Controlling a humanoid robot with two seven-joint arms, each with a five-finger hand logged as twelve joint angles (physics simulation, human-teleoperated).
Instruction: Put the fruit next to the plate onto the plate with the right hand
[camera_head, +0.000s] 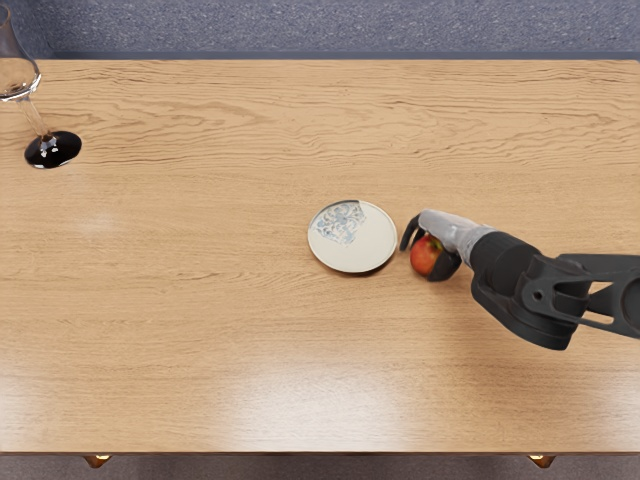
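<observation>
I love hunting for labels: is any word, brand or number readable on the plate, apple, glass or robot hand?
None: no readable text anywhere.
The plate carries only a pale blurred pattern, not letters; the apple, wine glass, robot hand and table are unmarked.

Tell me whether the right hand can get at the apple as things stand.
Likely yes: the right hand sits over the apple, fingers curled round it, nothing in between.

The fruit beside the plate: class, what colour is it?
The fruit is red with a yellowish patch; the head view shows it.
</observation>
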